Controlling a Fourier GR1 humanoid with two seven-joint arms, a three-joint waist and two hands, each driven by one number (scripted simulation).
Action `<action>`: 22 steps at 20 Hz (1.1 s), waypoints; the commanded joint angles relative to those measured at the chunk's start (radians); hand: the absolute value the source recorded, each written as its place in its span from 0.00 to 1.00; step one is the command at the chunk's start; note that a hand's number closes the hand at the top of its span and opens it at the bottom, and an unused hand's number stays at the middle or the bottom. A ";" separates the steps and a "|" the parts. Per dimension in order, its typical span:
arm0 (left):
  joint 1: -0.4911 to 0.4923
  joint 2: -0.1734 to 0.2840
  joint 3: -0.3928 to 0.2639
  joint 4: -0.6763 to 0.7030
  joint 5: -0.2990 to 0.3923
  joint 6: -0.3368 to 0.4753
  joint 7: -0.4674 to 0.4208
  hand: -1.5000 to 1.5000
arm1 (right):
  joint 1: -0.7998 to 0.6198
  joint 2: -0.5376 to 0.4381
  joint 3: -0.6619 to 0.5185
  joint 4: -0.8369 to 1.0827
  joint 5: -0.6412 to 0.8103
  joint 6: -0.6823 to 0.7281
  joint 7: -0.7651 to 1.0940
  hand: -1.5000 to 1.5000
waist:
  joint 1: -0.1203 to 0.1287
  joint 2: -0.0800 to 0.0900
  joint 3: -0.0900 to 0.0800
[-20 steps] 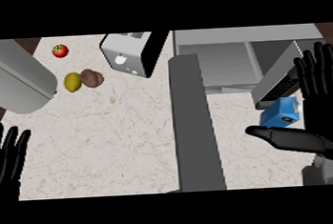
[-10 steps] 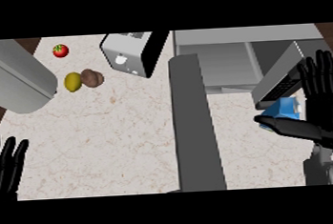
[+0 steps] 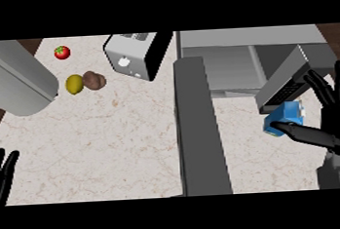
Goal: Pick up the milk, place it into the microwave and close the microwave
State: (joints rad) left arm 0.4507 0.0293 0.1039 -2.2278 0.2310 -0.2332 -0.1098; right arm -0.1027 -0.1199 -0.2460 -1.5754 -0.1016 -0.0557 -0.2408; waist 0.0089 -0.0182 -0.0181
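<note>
On your desk [image 3: 116,134], the toaster [image 3: 137,54] stands at the back, with the microwave [image 3: 249,58] to its right and the microwave's open door [image 3: 199,129] running toward you down the middle. Left of the toaster you have a tomato [image 3: 62,52], and nearer you a lemon [image 3: 74,84] touching a potato [image 3: 94,80]. The milk [image 3: 287,118] sits right of the door, against your right hand [image 3: 332,122]. Your left hand [image 3: 1,176] rests at the lower left edge.

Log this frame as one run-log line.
phase: reaching milk | right hand: open, thumb on milk | left hand: resting | microwave: open
</note>
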 commanded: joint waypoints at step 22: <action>0.039 -0.016 0.003 -0.059 0.017 -0.029 0.025 0.00 | -0.131 -0.103 -0.097 0.720 0.046 0.063 -0.442 0.00 | 0.005 0.021 0.019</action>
State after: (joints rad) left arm 0.4957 0.0093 0.1007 -2.2557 0.2347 -0.2682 -0.1252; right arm -0.1693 -0.2006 -0.3251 -1.0145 -0.0749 0.0307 -0.6758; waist 0.0025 -0.0128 -0.0105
